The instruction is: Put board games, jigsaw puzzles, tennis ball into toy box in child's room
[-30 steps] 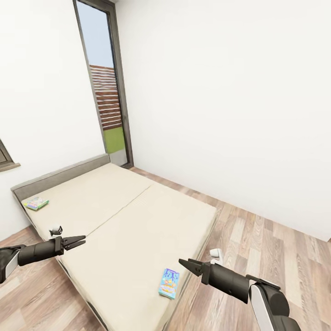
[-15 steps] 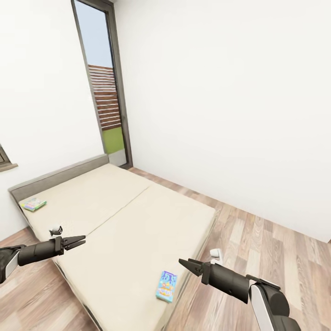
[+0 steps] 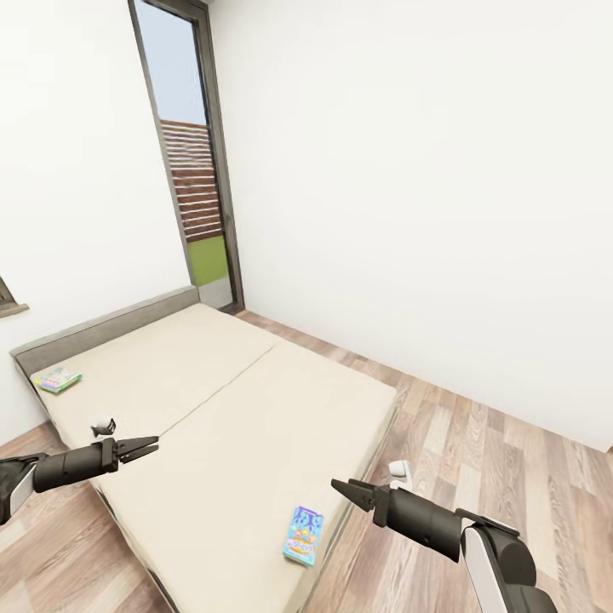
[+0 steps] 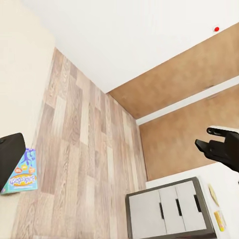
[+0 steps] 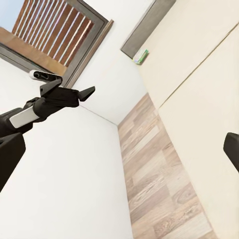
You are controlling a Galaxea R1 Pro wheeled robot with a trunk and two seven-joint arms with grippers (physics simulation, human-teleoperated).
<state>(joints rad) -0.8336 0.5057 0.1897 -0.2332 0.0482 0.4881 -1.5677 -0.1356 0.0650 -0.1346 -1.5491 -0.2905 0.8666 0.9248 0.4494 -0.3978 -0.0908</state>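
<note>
Head view, 2 board games (image 3: 303, 535) (on bed (image 3: 221, 409))

Plain white walls (image 3: 443, 196) meet a wood-plank floor (image 3: 477, 460) in even, soft light. A tall dark-framed window (image 3: 191, 162) in the corner looks onto slatted fencing and grass. Elsewhere stands a white three-drawer unit (image 4: 172, 209), near brown wooden doors (image 4: 184, 84).

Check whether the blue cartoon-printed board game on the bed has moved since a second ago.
No. The blue cartoon-printed board game sits at the same spot near the cream-coloured bed's foot-end edge; bed, window and box shifted together, so the camera moved.
</note>
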